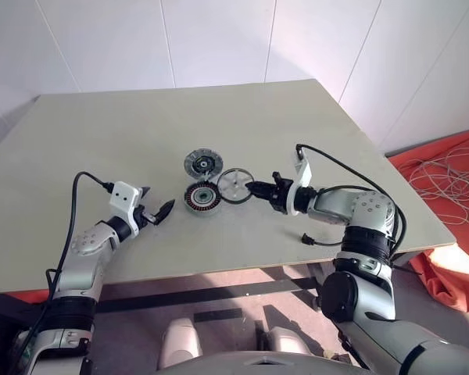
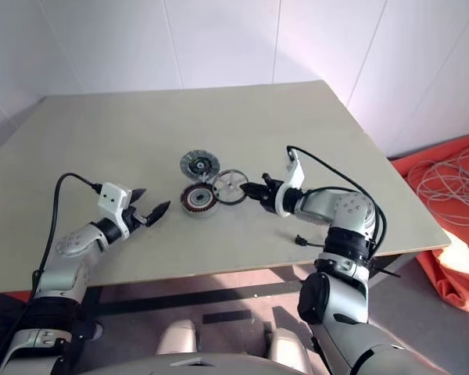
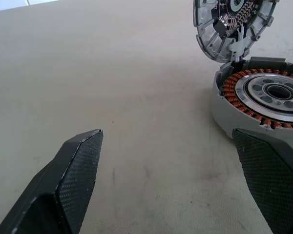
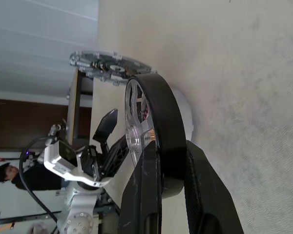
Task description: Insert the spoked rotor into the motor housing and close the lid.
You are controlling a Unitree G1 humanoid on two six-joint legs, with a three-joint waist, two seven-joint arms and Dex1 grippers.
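Observation:
The motor housing (image 1: pixel 202 198), a squat drum with copper windings, sits mid-table. Its grey lid (image 1: pixel 203 164) stands tilted open at the housing's far edge. Just right of the housing is the black spoked rotor (image 1: pixel 235 186), with my right gripper (image 1: pixel 254 188) shut on its rim. In the right wrist view the rotor (image 4: pixel 156 122) stands on edge between the two fingers, with the lid (image 4: pixel 110 63) beyond it. My left gripper (image 1: pixel 156 205) is open and empty on the housing's left, a short gap away. The left wrist view shows the housing (image 3: pixel 268 97) ahead of the open fingers (image 3: pixel 73 180).
The pale table (image 1: pixel 141 125) has its near edge just below both arms. A loose black cable plug (image 1: pixel 305 238) lies by my right forearm. Orange cloth with white cord (image 1: pixel 453 172) lies on the floor to the right. A person (image 4: pixel 5 175) is beyond the table.

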